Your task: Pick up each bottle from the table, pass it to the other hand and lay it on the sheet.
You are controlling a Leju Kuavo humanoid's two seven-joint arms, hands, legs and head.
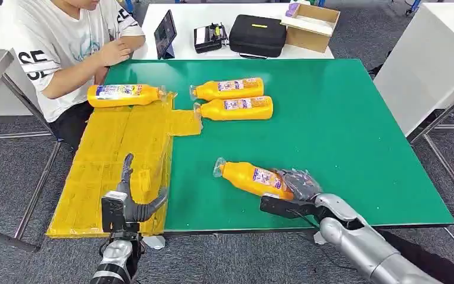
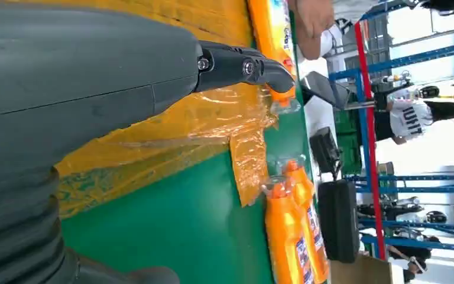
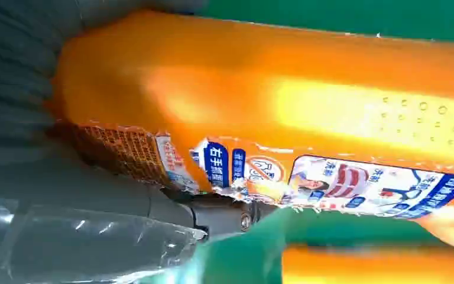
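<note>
So starting on the left: the left hand (image 1: 131, 204) hovers over the near end of the yellow sheet (image 1: 112, 171), fingers spread apart and holding nothing, basically just waiting for a handoff. The sheet covers the left part of the green table (image 1: 343, 130), and one bottle (image 1: 124, 94) already lies on it at the far end, right in front of the seated person (image 1: 65, 47). I'd count that one as done. Moving right, two more bottles lie side by side on the bare green just past the sheet's edge, the farther bottle (image 1: 227, 89) and the one beside it (image 1: 236, 108), both on their sides with caps pointing toward the sheet. Nobody's touching those. Then near the front edge there's the fourth bottle (image 1: 251, 178), also lying flat, and the right hand (image 1: 298, 186) has its fingers wrapped around the base end. In the right wrist view the bottle (image 3: 260, 89) sits tight against the hand, so it looks like a real grip, but it seems to be still down on the table, not lifted yet. So by my reckoning: one bottle of four placed, one just grabbed and needing the lift, pass and lay-down, two untouched.
</note>
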